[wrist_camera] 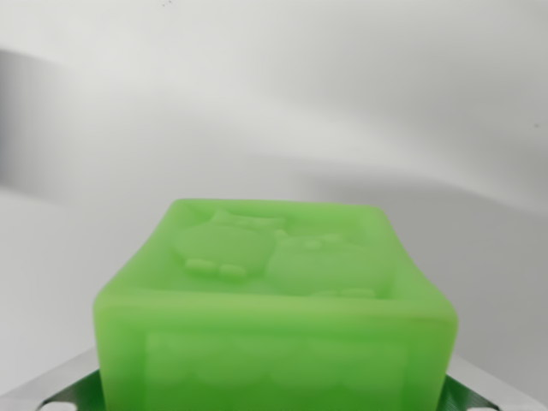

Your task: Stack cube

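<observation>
Below, green cube (276,317) cut off.

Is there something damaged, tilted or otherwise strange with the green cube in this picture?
Nothing stands out. The green cube fills the lower middle of the wrist view, looks whole and sits nearly level, with a raised figure pattern on its top face. The jaws are not clearly visible, and no second cube shows.

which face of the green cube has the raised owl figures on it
The top face of the translucent green cube, framed by a raised rim. The front face below shows only a faint scalloped pattern.
</observation>
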`<state>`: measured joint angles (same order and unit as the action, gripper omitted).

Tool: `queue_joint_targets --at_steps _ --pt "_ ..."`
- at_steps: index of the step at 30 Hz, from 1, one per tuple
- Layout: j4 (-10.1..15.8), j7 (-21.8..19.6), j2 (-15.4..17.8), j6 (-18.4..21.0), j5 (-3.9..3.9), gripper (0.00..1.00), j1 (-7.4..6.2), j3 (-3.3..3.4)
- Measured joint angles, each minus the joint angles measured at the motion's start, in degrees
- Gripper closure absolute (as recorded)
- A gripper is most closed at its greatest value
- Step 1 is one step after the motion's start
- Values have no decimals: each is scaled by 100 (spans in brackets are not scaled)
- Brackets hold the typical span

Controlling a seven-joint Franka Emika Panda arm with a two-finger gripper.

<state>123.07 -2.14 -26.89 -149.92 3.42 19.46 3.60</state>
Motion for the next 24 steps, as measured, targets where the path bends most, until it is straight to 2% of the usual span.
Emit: queue_joint_targets --at_steps 13,24 --pt "47 -45 519 443 -53 100 -18 31" --pt "199 -333 663 460 -71 100 -196 31"
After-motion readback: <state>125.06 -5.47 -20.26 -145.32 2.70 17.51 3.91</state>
